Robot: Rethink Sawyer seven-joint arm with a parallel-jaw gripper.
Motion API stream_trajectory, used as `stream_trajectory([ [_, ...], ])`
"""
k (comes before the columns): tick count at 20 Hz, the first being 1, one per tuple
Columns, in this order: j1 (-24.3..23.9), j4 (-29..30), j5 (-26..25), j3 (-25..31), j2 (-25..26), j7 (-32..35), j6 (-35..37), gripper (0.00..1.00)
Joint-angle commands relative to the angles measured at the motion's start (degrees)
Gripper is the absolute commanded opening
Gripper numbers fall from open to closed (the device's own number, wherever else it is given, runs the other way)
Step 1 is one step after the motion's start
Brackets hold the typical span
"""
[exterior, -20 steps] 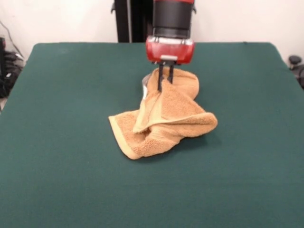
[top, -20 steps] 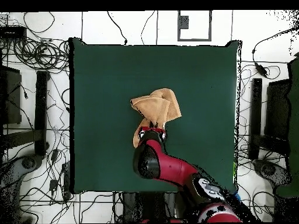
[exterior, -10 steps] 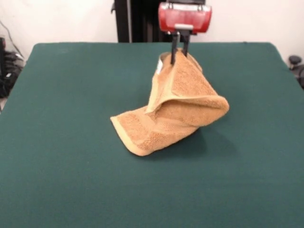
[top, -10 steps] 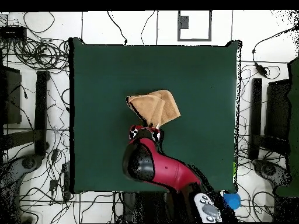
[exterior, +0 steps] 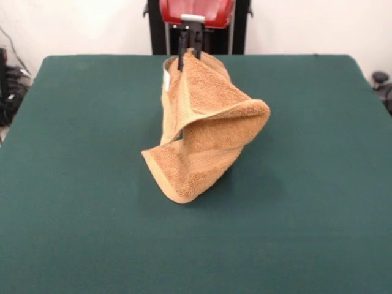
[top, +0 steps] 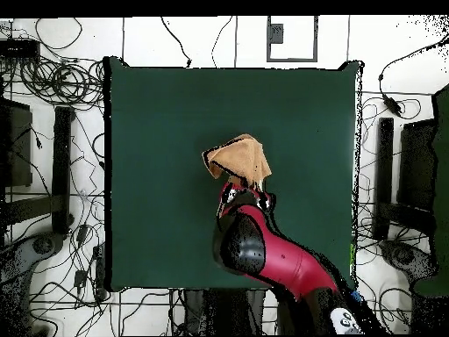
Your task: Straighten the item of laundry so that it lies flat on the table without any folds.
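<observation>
The orange-tan towel (exterior: 205, 131) hangs folded and twisted from my gripper (exterior: 188, 53), which is shut on its top edge near a small white label (exterior: 165, 78). Only the towel's lower corner (exterior: 174, 184) rests on the green table (exterior: 73, 184). From above, the towel (top: 238, 159) shows as a bunched shape near the table's middle, just beyond the gripper (top: 246, 188), whose tips the red arm (top: 263, 254) mostly hides.
The dark green table (top: 149, 132) spreads wide around the towel on every side. Cables and equipment (top: 53, 175) lie on the floor past the table's edges.
The gripper has risen higher with the towel and shifted left in the front view. More of the towel has come off the table, so only its lower corner still rests there.
</observation>
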Motion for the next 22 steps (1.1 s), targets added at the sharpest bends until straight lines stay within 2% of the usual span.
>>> stream_trajectory([
  [1,1.21,1.70,-0.10,6.11,2.14,14.03,0.02,0.00],
  [6,-0.35,0.59,0.22,6.34,-1.70,10.71,7.44,0.00],
  [11,-8.47,-4.35,-1.39,10.78,-5.37,1.15,21.73,0.00],
  [15,-13.79,-6.82,-3.02,14.08,-4.30,-2.48,26.57,0.00],
  [22,-20.27,-9.91,-8.15,19.13,-1.20,-6.50,28.48,0.00],
])
